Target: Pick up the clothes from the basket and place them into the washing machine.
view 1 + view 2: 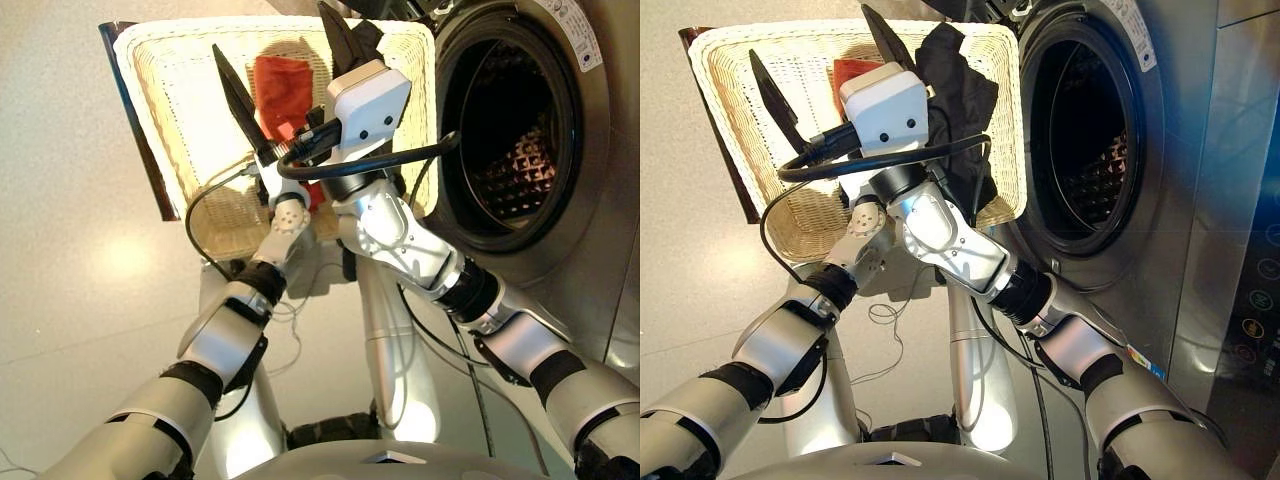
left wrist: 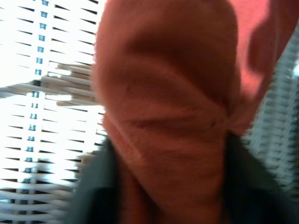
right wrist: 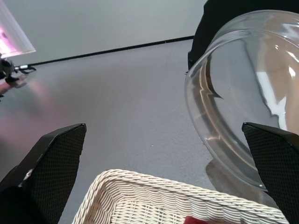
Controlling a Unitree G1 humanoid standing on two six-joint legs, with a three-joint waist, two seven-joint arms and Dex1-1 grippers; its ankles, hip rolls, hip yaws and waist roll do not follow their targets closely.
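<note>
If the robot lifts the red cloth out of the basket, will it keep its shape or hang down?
The red cloth will probably hang limp: it lies crumpled in the basket, and the left wrist view shows soft folds. It looks thin, so likely light. Its matte weave suggests it should not slip easily from the left tool.

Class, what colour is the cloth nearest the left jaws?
Red cloth, clearest in the left wrist view.

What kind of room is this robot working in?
Probably a laundry area. A front-loading washing machine stands open, a cream wicker basket beside it holds a red cloth and a black cloth, and the machine's own control panel is alongside.
</note>
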